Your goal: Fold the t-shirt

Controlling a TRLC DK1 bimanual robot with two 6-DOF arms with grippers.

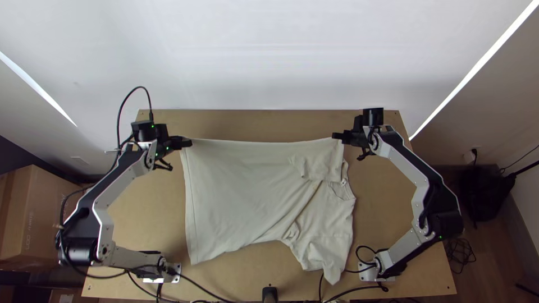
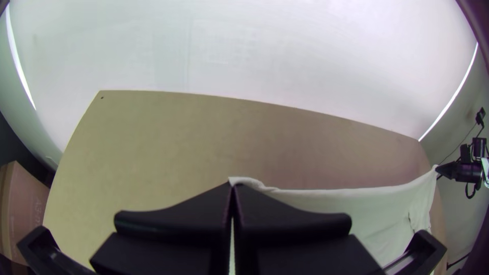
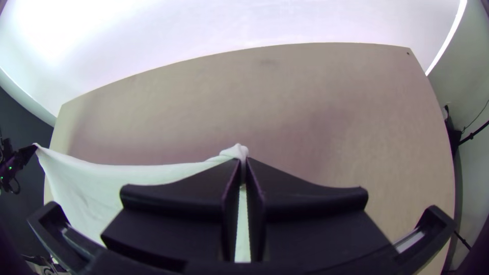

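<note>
Clenching: my left gripper [image 1: 189, 142], upper left of the frame, and my right gripper [image 1: 335, 136], upper right, are grasping opposite ends of the upper edge of one pale t-shirt [image 1: 241, 191], spanning the centre.

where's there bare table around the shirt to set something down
Bare table shows beyond the t-shirt, between its hem and the left arm, and between its collar and the right arm. Crowded: the middle, covered by cloth; the cloth's far corners, at the left pincer and right pincer; and the near edge, with its cables.
</note>
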